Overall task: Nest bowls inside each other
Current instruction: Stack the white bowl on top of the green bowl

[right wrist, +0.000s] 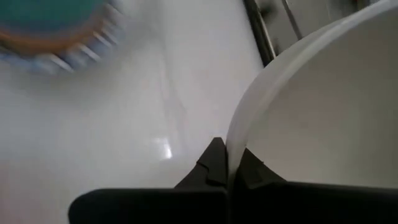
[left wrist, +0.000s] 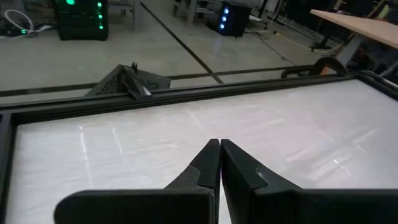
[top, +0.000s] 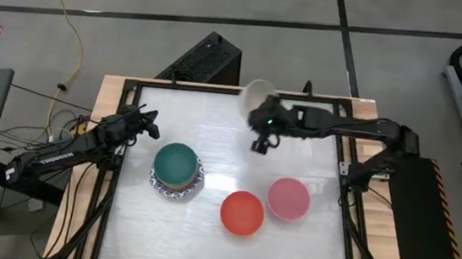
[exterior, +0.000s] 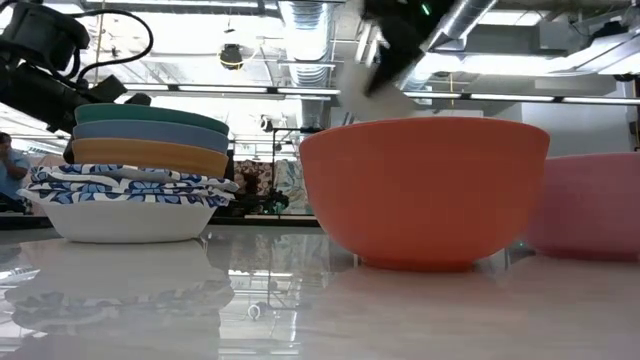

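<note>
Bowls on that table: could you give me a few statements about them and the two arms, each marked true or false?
1. The right tool pinches the cream bowl by its rim. True.
2. The left tool holds a bowl. False: it is shut on nothing.
3. The stack has a green bowl on top. True.
4. The orange-red bowl sits inside the pink bowl. False: they stand side by side.
</note>
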Robot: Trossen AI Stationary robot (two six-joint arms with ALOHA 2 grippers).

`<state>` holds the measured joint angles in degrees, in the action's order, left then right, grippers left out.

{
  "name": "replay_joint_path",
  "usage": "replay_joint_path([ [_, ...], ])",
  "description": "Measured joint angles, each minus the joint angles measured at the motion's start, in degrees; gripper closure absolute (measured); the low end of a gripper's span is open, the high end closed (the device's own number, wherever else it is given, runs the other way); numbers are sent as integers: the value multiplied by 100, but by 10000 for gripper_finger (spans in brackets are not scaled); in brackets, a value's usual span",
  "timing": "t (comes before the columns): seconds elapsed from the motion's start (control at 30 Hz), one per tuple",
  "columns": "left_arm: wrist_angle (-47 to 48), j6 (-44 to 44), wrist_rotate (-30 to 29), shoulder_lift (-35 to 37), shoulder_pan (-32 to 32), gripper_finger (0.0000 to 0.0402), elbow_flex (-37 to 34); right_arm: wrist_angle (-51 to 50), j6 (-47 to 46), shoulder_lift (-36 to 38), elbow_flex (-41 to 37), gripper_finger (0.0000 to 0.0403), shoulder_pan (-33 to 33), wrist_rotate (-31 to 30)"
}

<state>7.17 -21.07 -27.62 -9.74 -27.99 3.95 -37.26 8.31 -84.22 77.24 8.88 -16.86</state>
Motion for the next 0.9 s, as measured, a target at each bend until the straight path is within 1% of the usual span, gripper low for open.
replay_joint_path([
  [0.13,1,1,111,0,0,401,-2,186,755,-694,903,396,-635,36],
  [0.33,1,23,132,0,0,401,-2,425,2026,-2000,2295,396,-1386,39],
  [0.4,0,22,2,0,-1,401,-4,505,2389,-2422,2775,396,-1576,39],
  [0.57,-8,123,-612,2,-2,401,-4,435,3069,-3333,3827,396,-1881,47],
  [0.7,-14,327,-782,2,-2,401,-4,414,3367,-3807,4362,393,-1969,64],
  [0.77,-12,407,-785,2,-2,401,-4,408,3421,-3983,4547,394,-1971,269],
  [0.9,-10,544,-782,1,-2,401,-4,389,3440,-4145,4626,394,-1963,784],
])
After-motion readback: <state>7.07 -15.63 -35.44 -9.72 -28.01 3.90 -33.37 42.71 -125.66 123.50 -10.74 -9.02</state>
